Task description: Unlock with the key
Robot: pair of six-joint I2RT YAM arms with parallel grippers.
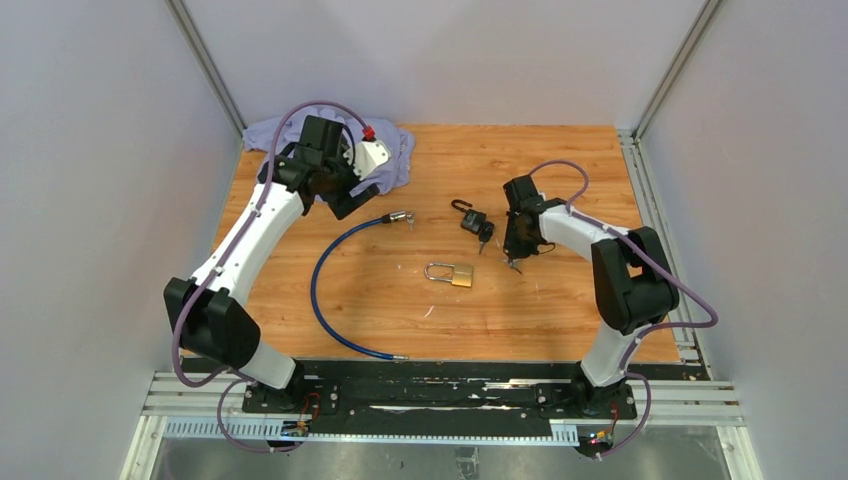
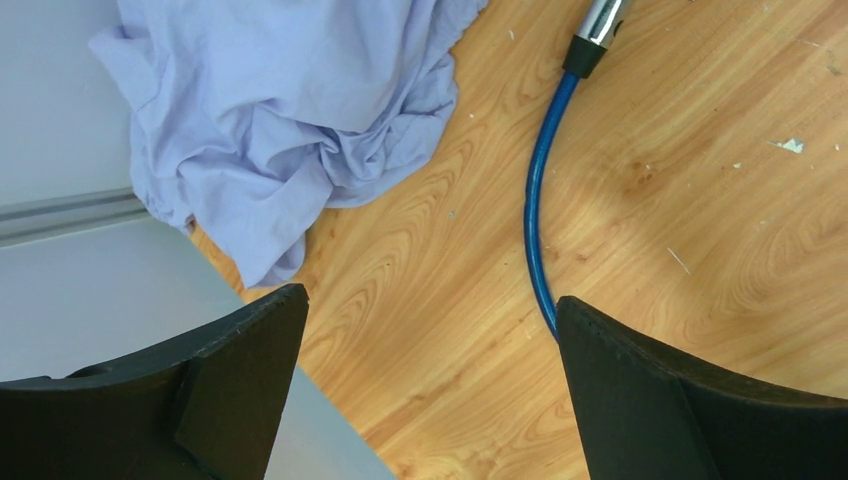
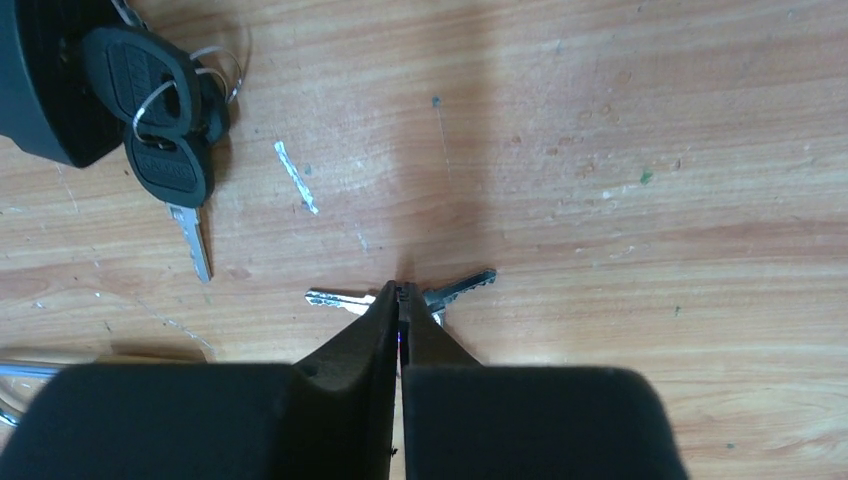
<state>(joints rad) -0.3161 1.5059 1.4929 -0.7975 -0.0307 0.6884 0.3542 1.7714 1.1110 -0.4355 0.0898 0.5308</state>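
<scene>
A wooden table (image 1: 560, 310) seen from above, with two white and black robot arms bolted at its near edge. The right arm bends inward toward the middle of the table, right of centre, and its right tool (image 1: 515, 262) points down at the wood. From the right wrist camera the right tool (image 3: 400, 290) has its two black fingers pressed flat together with no gap. Their tips sit right on a pair of small keys (image 3: 335, 298) lying on the table, one blade poking out to each side. Whether the keys are pinched or only touched cannot be told. Just to the left of these keys (image 1: 515, 268), near the table's centre, a brass padlock (image 1: 462, 275) lies flat with its silver shackle pointing left. Farther from the near edge lies a black padlock (image 1: 473, 220) with its shackle swung open, and black-headed keys (image 3: 165, 110) on a ring rest against its body. The left arm reaches to the far left corner, where a crumpled lilac cloth (image 1: 270, 135) lies at the table's edge. The left tool (image 1: 345, 200) hangs above bare wood beside the cloth, and its fingers (image 2: 250, 350) stand wide apart, holding nothing. A blue cable (image 1: 330, 290) curves from a silver end near that tool down toward the near edge.
</scene>
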